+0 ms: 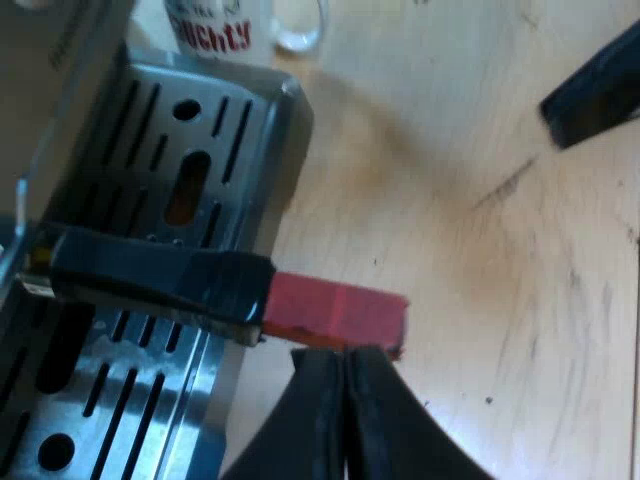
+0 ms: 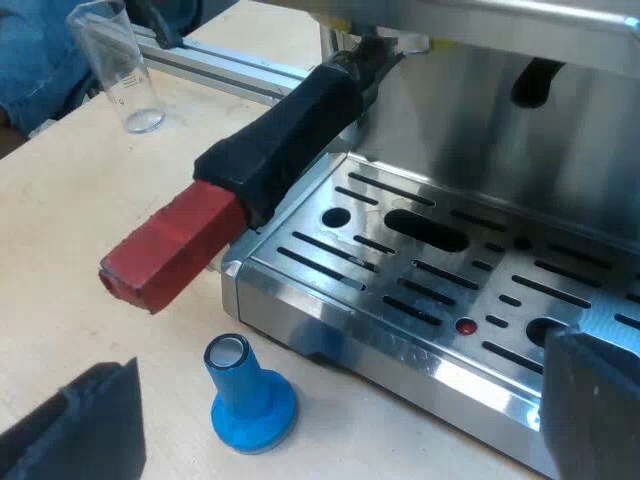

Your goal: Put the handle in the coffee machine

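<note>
One coffee machine (image 2: 450, 260), one handle (image 2: 270, 150) with a red end, one blue tamper (image 2: 250, 400), one measuring glass (image 2: 118, 70), one mug (image 1: 215, 30).

A white mug (image 1: 215, 30), well away from the left gripper (image 1: 345, 400) and its jaws, bears red letters reading roughly "uchty", their start cut off. The measuring glass (image 2: 120, 75), far beyond the right gripper (image 2: 335, 410), carries faint scale marks too small to read.
</note>
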You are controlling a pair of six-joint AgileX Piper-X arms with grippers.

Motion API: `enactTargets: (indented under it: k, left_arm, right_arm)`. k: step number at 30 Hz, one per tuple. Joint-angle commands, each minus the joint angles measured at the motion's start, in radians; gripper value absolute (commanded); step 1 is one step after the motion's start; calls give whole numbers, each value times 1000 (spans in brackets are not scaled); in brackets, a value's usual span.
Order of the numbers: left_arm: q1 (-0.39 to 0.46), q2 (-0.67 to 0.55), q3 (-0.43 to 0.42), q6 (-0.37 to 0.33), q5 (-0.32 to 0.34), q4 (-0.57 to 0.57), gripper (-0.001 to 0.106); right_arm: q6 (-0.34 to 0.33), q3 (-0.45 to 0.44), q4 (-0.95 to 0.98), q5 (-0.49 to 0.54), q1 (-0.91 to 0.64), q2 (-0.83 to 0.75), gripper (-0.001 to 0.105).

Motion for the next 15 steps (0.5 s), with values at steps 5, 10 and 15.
enactTargets:
  k: [5, 10, 15]
  left_arm:
    - [-1, -124, -9, -127, -39, 8, 0]
    - [-1, -225, -7, -279, -130, -69, 0]
    - [-1, -307, -7, -502, -278, -190, 0]
  right_arm:
    - [-44, -37, 2, -70, 1, -9, 80]
    - [-70, -107, 71, -70, 1, -9, 80]
    - [-72, -142, 115, -70, -2, -9, 80]
